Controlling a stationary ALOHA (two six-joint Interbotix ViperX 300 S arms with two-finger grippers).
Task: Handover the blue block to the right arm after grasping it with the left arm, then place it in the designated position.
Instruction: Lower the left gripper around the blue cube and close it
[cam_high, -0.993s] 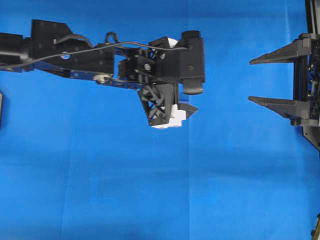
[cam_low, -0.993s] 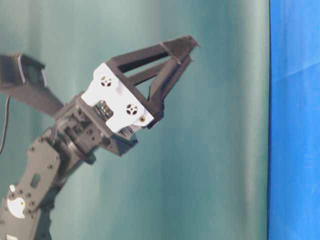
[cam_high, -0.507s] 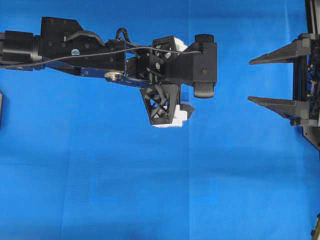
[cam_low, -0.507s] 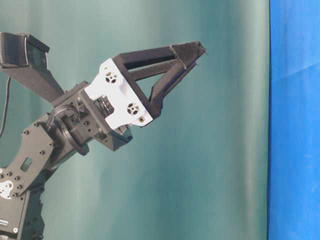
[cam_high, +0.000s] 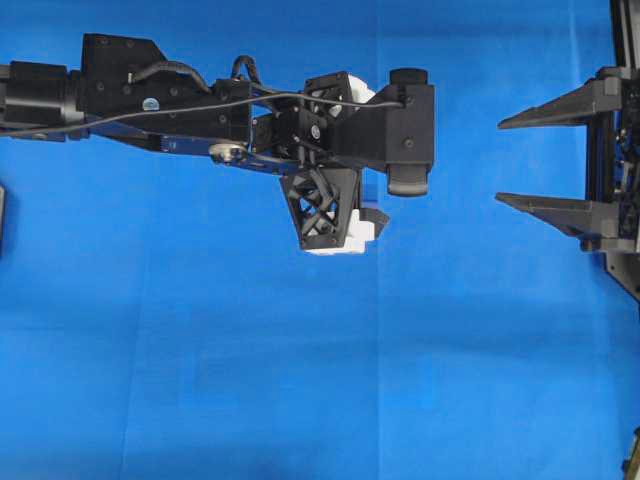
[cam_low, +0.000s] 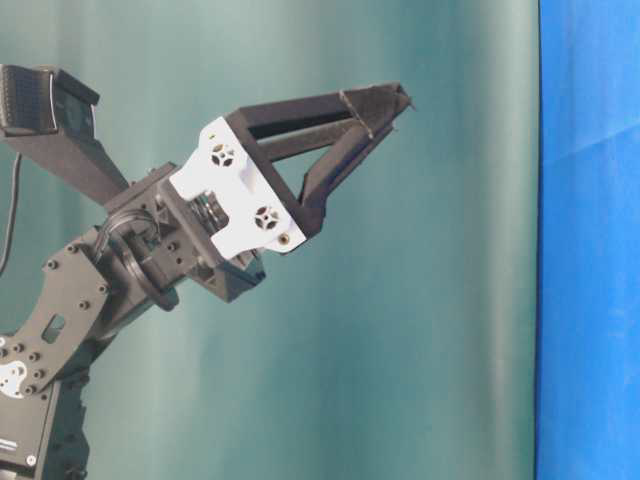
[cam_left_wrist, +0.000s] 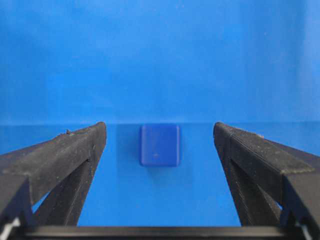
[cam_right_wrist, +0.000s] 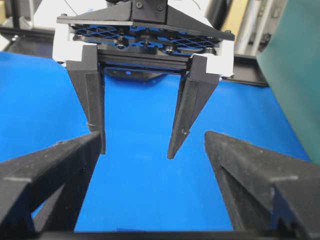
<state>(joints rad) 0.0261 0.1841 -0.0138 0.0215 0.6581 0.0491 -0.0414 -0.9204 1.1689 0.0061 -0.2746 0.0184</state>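
The surface (cam_high: 300, 380) is covered by a blue cloth that fills the overhead view from edge to edge. In the table-level view a dull green backdrop (cam_low: 440, 300) fills most of the frame, with a strip of the blue cloth along the right edge.

The left arm (cam_high: 150, 100) enters the overhead view from the upper left and extends to just right of centre. In the table-level view its links rise from the lower left, with the wrist camera (cam_low: 45, 100) at the upper left.

The right arm (cam_high: 620, 170) occupies the right edge of the overhead view, well apart from the left arm.

The left gripper (cam_left_wrist: 160, 150) is released: in the left wrist view its two black fingers (cam_left_wrist: 60, 160) stand wide apart at the lower left and lower right. In the right wrist view the same gripper (cam_right_wrist: 135, 147) hangs at top centre, fingers pointing down over the cloth, white frame pieces at either side.

The right gripper (cam_high: 500, 160) is released, its two pointed fingers spread and aimed toward the left of the overhead frame.

The blue block (cam_left_wrist: 159, 145) lies on the cloth at the centre of the left wrist view, between the two left fingers and touching neither. It cannot be made out in the overhead view.
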